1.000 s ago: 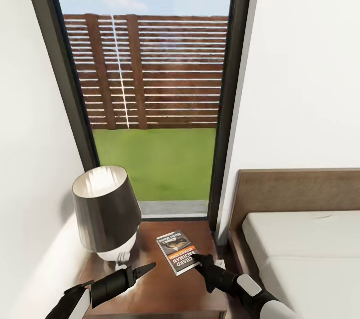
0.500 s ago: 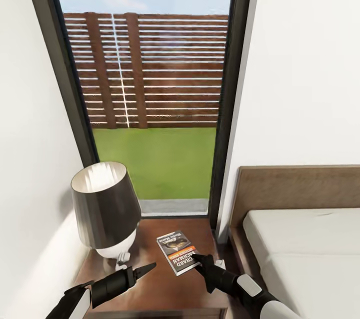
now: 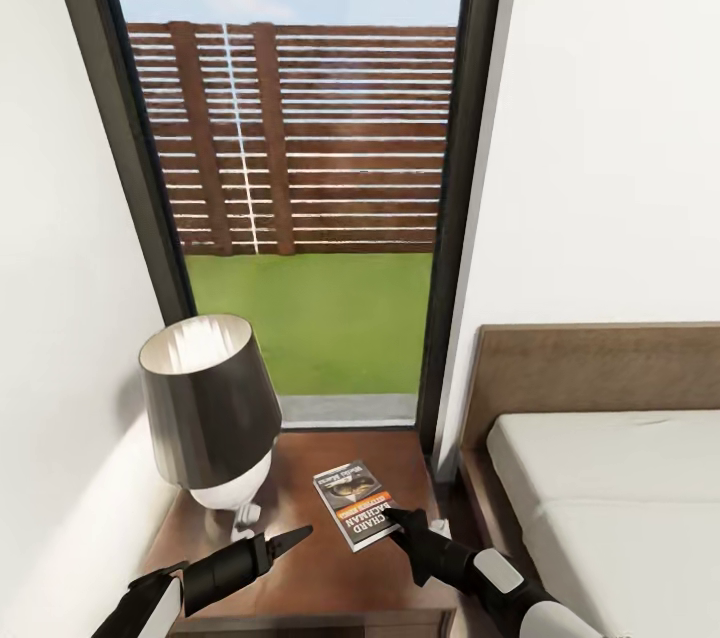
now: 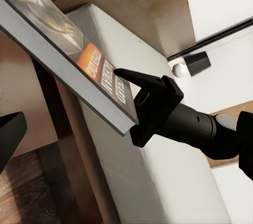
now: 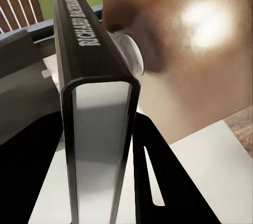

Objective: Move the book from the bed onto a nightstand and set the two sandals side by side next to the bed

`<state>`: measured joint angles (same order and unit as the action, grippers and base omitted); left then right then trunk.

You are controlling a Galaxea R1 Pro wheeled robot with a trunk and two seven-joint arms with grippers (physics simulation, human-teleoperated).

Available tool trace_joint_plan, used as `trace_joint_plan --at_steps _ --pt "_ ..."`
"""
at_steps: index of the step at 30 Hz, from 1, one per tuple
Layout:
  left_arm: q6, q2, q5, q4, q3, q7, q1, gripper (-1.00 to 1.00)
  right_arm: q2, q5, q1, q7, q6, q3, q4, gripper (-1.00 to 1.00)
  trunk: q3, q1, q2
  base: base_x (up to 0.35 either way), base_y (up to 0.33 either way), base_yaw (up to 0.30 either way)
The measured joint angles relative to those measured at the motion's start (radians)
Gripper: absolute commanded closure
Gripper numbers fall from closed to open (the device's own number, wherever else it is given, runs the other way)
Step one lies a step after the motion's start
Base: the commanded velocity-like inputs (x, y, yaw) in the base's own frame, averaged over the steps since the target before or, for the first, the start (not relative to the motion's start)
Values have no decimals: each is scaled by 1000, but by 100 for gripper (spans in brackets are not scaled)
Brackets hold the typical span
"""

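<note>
book (image 3: pixel 354 504) over nightstand (image 3: pixel 300 578), pinched between right gripper (image 3: pixel 398 519) fingers, left gripper (image 3: pixel 296 537) state unclear

Right hand (image 3: pixel 392 520) clamped on book (image 3: pixel 353 503), left hand (image 3: pixel 300 533) free, fingers wide apart

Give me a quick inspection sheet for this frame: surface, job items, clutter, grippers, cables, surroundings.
Surface: nightstand, glossy dark-brown top, between window and bed.
Job's things: book over the nightstand, gripped at its near corner; whether it touches the top cannot be told. Bed at right, mattress bare. Sandals: nothing seen.
Clutter: lamp with dark shade on the nightstand.
Grippers: right gripper shut on the book; left gripper empty, fingers wide apart, over the nightstand.
Cables: nothing seen.
Surroundings: white walls, tall window, fence and grass outside.
</note>
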<state>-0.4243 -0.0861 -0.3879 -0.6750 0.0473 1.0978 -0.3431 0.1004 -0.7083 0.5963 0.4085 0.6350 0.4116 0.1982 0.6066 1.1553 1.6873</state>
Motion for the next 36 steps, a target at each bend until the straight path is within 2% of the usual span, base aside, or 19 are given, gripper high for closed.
trace_joint_plan --at_steps 25,31,36 --pt "2 5 0 0 -1 -1 0 -100 0 0 0 0 0 0 0 100 78 96 175 0 0 0" --pt "4 5 0 0 -1 -45 0 -100 0 1 0 0 0 0 0 100 97 119 217 0 0 0" --pt "4 5 0 0 -2 -51 0 -100 0 1 0 0 0 0 0 100 113 138 252 0 0 0"
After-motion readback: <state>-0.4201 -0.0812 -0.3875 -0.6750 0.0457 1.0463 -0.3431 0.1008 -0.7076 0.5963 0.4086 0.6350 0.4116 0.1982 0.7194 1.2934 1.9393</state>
